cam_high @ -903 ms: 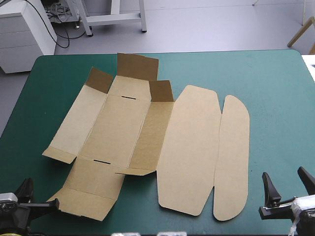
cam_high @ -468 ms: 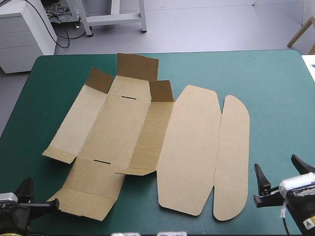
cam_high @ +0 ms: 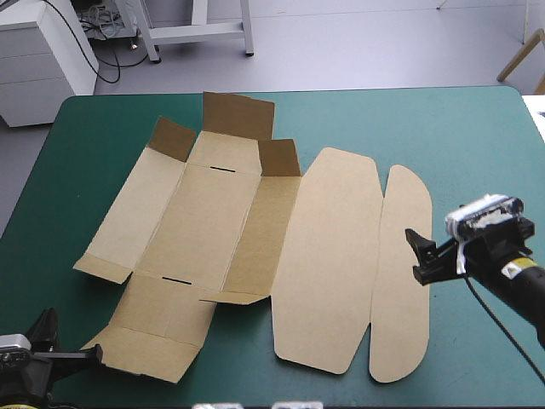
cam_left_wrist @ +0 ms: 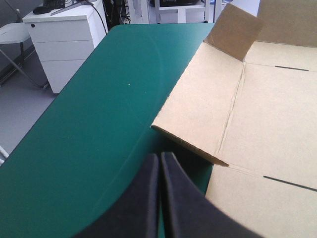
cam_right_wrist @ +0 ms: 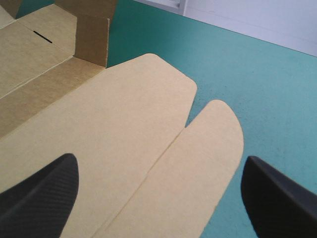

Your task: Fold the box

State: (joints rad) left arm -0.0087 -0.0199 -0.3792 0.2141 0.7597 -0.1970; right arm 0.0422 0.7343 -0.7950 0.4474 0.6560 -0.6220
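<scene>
We see the box (cam_high: 255,230) spread almost flat at mid tabletop (cam_high: 477,136), its panels side by side from left to right, each long axis running near edge to far edge, the rounded lid flap (cam_high: 404,273) rightmost. The right claw (cam_right_wrist: 158,161) hovers wide open over that flap. The left claw (cam_left_wrist: 159,161), pressed to a point, lies beside the box's near-left corner.

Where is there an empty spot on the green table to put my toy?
The biggest bare patch is the teal-green cover between the box and the table's right and far edges. A narrower strip runs along the left edge. The box crowds the middle, and the right end effector hovers open over its right side.
</scene>
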